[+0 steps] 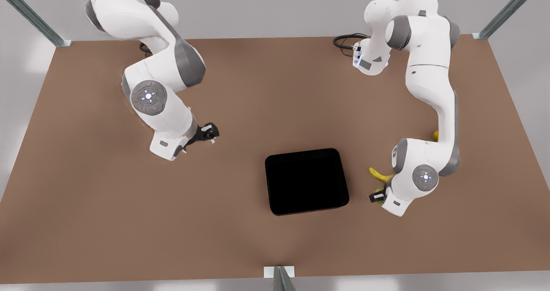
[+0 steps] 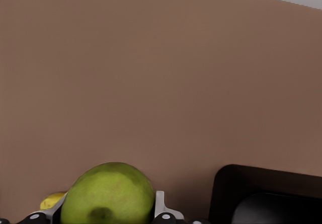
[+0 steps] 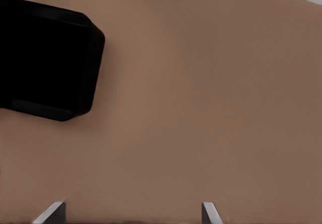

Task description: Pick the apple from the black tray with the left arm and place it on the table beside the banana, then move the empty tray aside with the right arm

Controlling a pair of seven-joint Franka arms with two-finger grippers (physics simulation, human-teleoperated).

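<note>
Green apple [image 2: 108, 194] sits pinched in the left hand [image 1: 378, 195], low beside the banana [image 1: 380, 175] near the black tray's [image 1: 306, 181] edge, while the right hand [image 1: 209, 133], fingers spread, waits across the surface [image 1: 258, 89].

no readable text, labels (or numbers)

Your right gripper [image 3: 133, 213] hangs with fingertips [image 3: 50, 213] spread wide over bare table [image 3: 201, 108]; the black tray [image 3: 45, 58] sits well apart.
</note>
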